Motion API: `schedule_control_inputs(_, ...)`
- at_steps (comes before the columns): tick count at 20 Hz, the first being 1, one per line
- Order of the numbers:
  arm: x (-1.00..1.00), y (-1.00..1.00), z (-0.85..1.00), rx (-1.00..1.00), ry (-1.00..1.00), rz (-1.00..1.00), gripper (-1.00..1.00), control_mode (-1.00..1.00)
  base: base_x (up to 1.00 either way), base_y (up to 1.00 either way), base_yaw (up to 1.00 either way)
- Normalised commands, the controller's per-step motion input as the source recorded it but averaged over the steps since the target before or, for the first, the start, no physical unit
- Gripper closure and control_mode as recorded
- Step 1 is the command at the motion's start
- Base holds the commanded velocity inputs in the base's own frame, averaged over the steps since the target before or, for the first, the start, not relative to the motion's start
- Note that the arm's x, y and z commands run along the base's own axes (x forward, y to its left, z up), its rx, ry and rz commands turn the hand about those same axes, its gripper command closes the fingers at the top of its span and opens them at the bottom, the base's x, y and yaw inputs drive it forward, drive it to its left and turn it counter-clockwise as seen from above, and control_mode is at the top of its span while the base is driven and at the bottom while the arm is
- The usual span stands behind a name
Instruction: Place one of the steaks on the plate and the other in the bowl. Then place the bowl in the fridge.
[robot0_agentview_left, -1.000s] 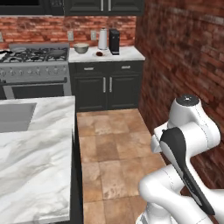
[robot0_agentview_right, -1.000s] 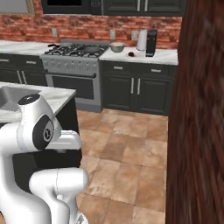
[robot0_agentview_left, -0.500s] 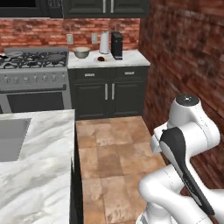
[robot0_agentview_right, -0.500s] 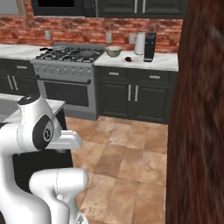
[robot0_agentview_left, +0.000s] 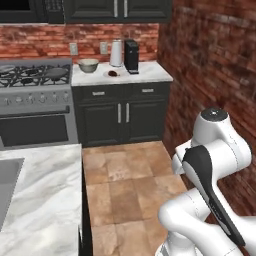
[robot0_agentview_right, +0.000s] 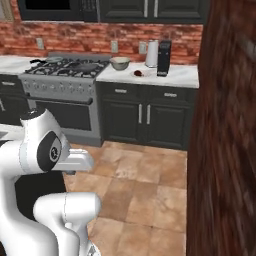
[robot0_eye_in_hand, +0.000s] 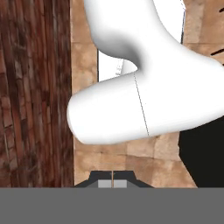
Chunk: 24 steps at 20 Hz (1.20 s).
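A: Step in hand? Looks like the approach, base rolling toward the far bench (robot0_agentview_left: 145, 75). Arm is folded low, pincer (robot0_eye_in_hand: 112, 183) tucked down facing the tile floor (robot0_agentview_left: 125, 185), tips pressed together, holding nothing.

B: Task things?

A: Bowl (robot0_agentview_left: 88, 65) sits on the far bench just right of the stove (robot0_agentview_left: 35, 80), cream inside. Right of it, near the bench's front, a small dark-red blob on something pale, probably a steak (robot0_agentview_left: 113, 73) on the plate (robot0_agentview_left: 113, 74), too small to be sure. Same pair in the right base view: bowl (robot0_agentview_right: 120, 63), steak (robot0_agentview_right: 138, 73). Can't tell where the second steak is.

B: How to do it well?

A: Pull up square to the bench, stop close enough that bowl and plate are both in reach, then unfold and spread the tips before dropping on the meat. Flat thin piece, so come straight down and pinch low.

B: Hazards?

A: Kettle (robot0_agentview_left: 116, 53) and a black appliance (robot0_agentview_left: 131, 56) stand just behind the plate, don't sweep them. Brick wall (robot0_agentview_left: 210, 65) tight on the right, marble island (robot0_agentview_left: 35, 200) near left, so the lane is narrow. Dark cabinets (robot0_agentview_left: 120, 117) under the bench.
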Motion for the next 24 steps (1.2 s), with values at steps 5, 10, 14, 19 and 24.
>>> schedule_control_inputs(5,0.0,0.0,0.0,0.0,0.0,0.0,1.0,1.0,0.71,0.0,-0.1)
schedule_control_inputs(10,0.0,0.0,0.0,0.0,0.0,0.0,1.0,1.0,0.72,0.0,-0.09)
schedule_control_inputs(14,0.0,0.0,0.0,0.0,0.0,0.0,1.0,1.0,0.67,0.0,-0.09)
schedule_control_inputs(19,0.0,0.0,0.0,0.0,0.0,0.0,1.0,1.0,0.66,0.0,-0.06)
schedule_control_inputs(24,0.0,0.0,0.0,0.0,0.0,0.0,1.0,1.0,0.61,0.02,-0.06)
